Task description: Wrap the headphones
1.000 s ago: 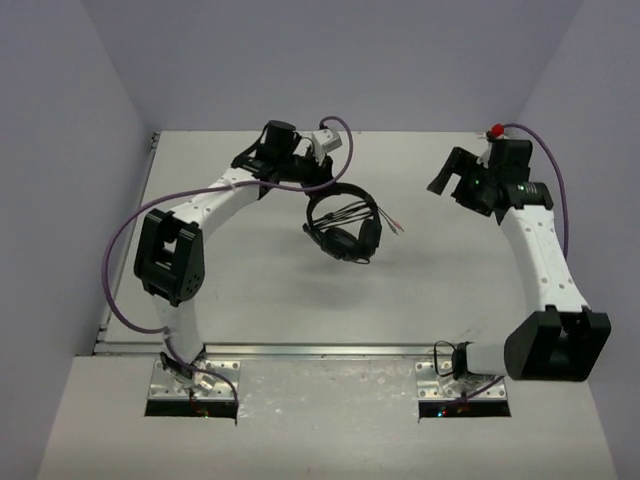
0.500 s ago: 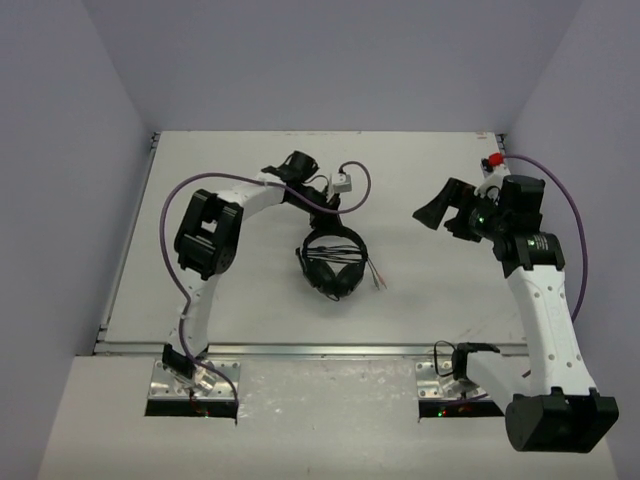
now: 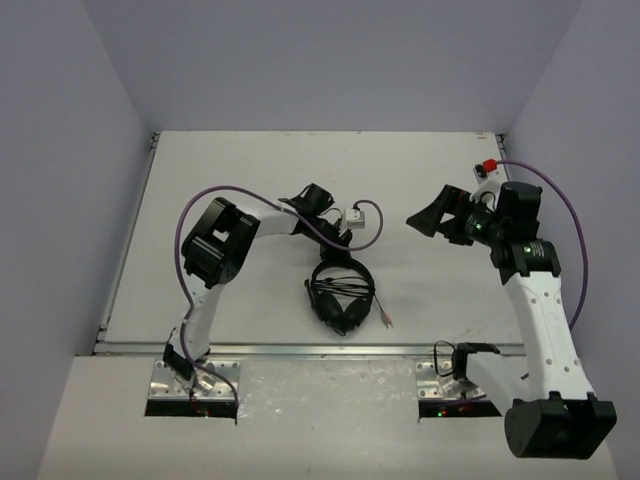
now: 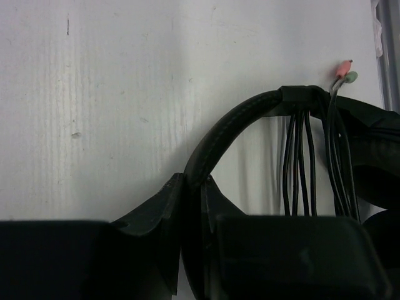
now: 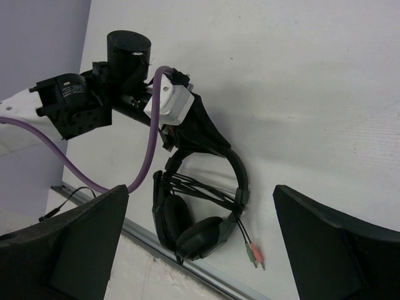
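Observation:
The black headphones (image 3: 340,290) rest on the table, held by my left gripper (image 3: 338,243), which is shut on the top of the headband (image 4: 215,134). The thin cable (image 4: 300,156) is wound in several strands across the headband, and its pink and green plugs (image 4: 344,70) lie loose. In the right wrist view the headphones (image 5: 200,212) lie on the table near its front rail, with the plugs (image 5: 254,255) trailing to the right. My right gripper (image 3: 428,215) is open and empty, held in the air to the right of the headphones.
A purple robot cable (image 3: 225,192) loops over the left arm and another (image 3: 560,205) over the right arm. The metal rail (image 3: 300,350) runs along the table's front edge, just below the headphones. A red-tipped part (image 3: 490,166) sits at the back right.
My left gripper has carried the headphones from the back middle toward the front of the table. My right arm has swung forward and left, still open.

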Robot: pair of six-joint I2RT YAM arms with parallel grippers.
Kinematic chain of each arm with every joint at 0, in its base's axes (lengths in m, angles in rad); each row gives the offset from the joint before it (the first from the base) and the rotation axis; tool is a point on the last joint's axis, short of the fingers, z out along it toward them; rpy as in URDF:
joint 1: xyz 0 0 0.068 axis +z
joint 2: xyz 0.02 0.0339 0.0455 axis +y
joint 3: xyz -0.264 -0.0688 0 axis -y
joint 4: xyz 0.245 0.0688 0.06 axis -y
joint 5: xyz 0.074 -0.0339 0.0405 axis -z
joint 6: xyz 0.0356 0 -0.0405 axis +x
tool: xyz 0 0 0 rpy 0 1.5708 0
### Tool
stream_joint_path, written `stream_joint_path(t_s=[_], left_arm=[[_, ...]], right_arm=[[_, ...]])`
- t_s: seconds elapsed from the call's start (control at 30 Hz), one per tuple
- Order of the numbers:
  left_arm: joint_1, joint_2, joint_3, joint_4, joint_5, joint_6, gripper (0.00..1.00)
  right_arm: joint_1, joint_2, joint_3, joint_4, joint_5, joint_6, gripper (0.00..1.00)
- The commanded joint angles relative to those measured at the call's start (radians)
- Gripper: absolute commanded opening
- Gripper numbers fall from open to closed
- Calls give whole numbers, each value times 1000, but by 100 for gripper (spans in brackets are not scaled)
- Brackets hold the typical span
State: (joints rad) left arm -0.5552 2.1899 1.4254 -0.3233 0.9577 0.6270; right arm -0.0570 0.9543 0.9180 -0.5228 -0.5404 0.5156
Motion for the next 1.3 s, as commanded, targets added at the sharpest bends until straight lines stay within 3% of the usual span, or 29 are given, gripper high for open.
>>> stream_joint_path(t_s=[0.0,0.17,0.43,0.47,0.5,0.77,0.83,0.87,0.93,0.97,1.03,1.13,1.27], left_arm=[[-17,-55,-49,79,10,-68,12],[-17,-73,-63,119,-63,-112,27],[-18,-200,-95,156,-237,-199,42],[-18,-226,-101,164,-260,-223,67],[-18,-234,-103,150,-284,-228,100],[0,-346,-157,242,-425,-381,100],[12,-390,-148,243,-547,-497,100],[18,-419,-163,257,-621,-551,100],[47,-493,-189,267,-945,-694,100],[57,-574,-197,238,-1248,-848,100],[86,-674,-180,33,-1503,-1090,100],[115,-792,-143,-254,-1703,-1187,100],[117,-1020,-265,-336,-1760,-1155,100]], right_arm=[[2,-31,-2,55,-42,-11,99],[0,-42,12,52,-50,-14,99],[0,-40,18,63,-67,-12,99],[2,-38,18,64,-70,-12,99],[2,-37,21,63,-70,-11,99],[2,-12,31,63,-64,-17,99],[0,-3,36,60,-58,-31,99],[3,-3,39,47,-49,-49,99],[3,-12,45,29,18,-110,99],[12,-17,54,-9,58,-132,99],[49,-43,74,-75,233,-193,99],[163,-92,50,-123,423,-267,99],[232,-124,15,-166,588,-273,99]])
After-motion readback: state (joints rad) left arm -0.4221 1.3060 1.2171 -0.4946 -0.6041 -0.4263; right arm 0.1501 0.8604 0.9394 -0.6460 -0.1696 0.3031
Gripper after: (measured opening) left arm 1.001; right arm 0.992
